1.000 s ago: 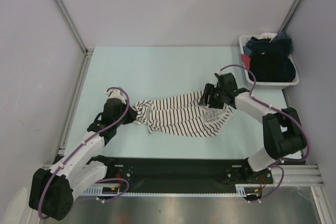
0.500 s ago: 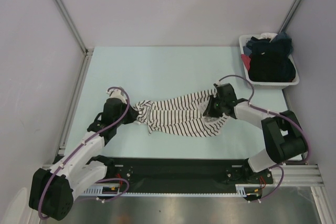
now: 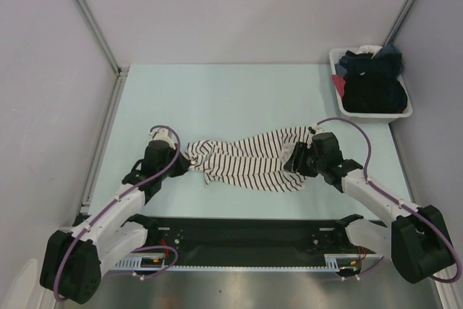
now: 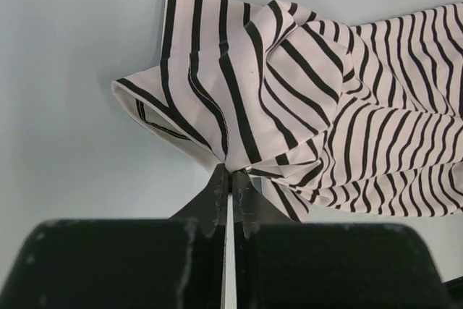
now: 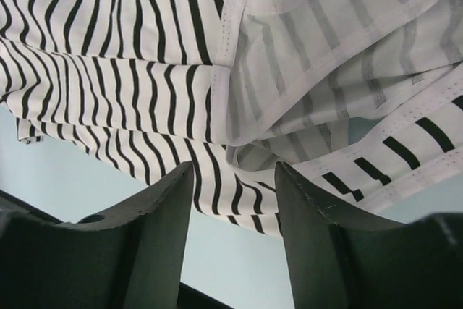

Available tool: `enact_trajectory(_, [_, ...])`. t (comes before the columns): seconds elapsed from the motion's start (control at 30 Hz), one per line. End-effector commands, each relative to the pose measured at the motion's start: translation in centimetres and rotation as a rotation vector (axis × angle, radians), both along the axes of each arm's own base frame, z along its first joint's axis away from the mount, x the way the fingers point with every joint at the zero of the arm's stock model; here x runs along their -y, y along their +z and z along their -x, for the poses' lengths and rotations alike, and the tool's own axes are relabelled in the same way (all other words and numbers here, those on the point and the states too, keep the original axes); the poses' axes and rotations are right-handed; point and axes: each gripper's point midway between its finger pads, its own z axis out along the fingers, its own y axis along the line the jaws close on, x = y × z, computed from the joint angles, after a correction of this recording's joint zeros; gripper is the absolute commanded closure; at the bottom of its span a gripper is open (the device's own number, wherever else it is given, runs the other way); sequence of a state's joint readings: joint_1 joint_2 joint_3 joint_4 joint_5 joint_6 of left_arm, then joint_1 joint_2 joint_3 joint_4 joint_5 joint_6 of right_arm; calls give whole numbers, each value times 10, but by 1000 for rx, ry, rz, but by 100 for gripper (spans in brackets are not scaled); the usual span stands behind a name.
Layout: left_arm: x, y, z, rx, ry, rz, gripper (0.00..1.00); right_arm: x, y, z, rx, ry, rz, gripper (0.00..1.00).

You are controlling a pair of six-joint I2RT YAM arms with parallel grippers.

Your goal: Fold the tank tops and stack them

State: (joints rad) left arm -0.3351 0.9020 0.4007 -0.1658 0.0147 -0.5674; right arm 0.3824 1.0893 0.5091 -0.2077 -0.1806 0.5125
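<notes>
Striped white-and-black tank top (image 3: 246,161) lying bunched on the pale surface (image 3: 217,92), stretched from 9 to 3 o'clock across its middle. Left fingers (image 4: 223,195), closed tight, pinch a gathered fold at the garment's 9 o'clock end. Right fingers (image 5: 177,193) stand partly open over the 3 o'clock end, the seamed edge showing in their gap, nothing gripped. White basket (image 3: 376,114) of dark garments sits at 2 o'clock.
</notes>
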Motion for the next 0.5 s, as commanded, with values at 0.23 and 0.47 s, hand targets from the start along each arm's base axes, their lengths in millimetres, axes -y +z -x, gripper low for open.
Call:
enact_trajectory(0.23, [-4,13,-6,51,-5,-22,100,-10,15,-39,36,15,24,49])
enact_trajectory(0.47, [-16,22,-8,60,58,-51,100,-20,3,-62,-5,35,51,50])
